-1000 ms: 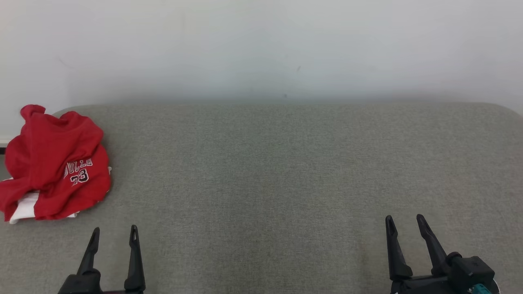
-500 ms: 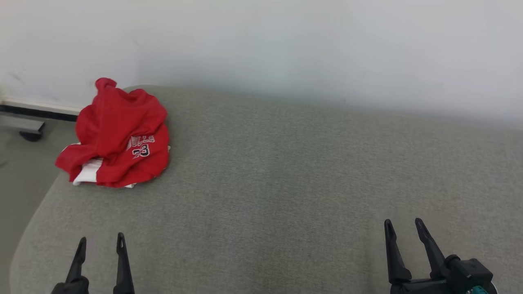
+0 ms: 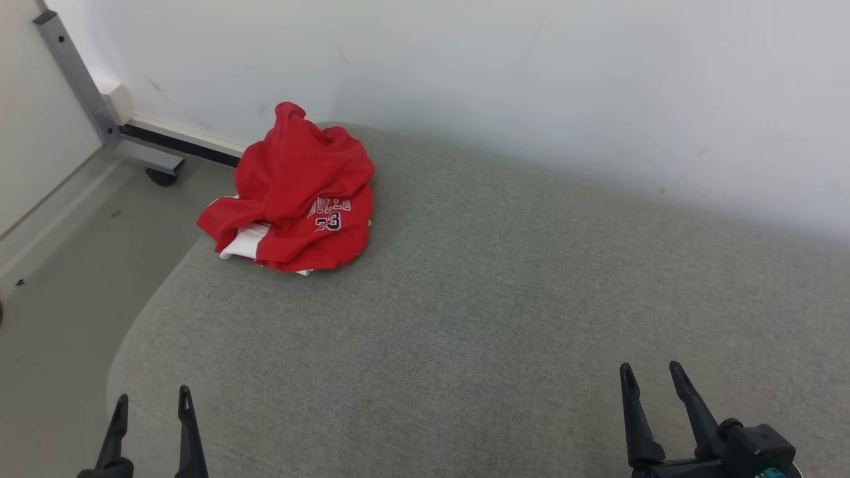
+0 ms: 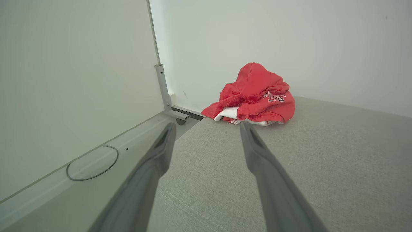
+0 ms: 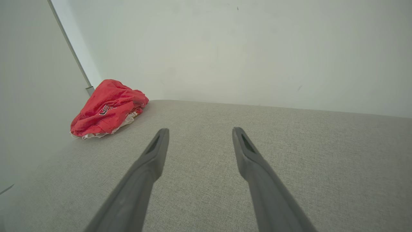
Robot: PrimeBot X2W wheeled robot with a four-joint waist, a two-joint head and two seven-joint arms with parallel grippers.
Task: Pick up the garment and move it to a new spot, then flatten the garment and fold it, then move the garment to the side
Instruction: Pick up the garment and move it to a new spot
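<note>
A red garment point(image 3: 299, 192) is lying crumpled in a loose heap at the far left corner of the desk point(image 3: 465, 318), whose top is covered in grey woven fabric and whose corners are rounded. The heap is sitting close to the pale wall point(image 3: 531, 79) behind the far edge, and its left fringe is reaching the desk's left edge. A white layer is peeking out from under the red cloth on the near-left side, and the lettering "BULLS" over the number 23 is facing up on the front fold. The left hand point(image 3: 151, 396) is hovering at the near left corner with its two dark fingers standing apart and nothing between them; in the left wrist view one finger is showing over the floor point(image 3: 66, 279) and the other over the desk top, both pointing toward the garment, which is lying well apart from them. The right hand point(image 3: 650, 366) is hanging by the near edge toward the right side, its fingers likewise spread wide and gripping nothing, far from the garment. Beyond the left edge, a grey metal post point(image 3: 73, 73) is slanting down to a small dark caster point(image 3: 161, 176) on the floor.
</note>
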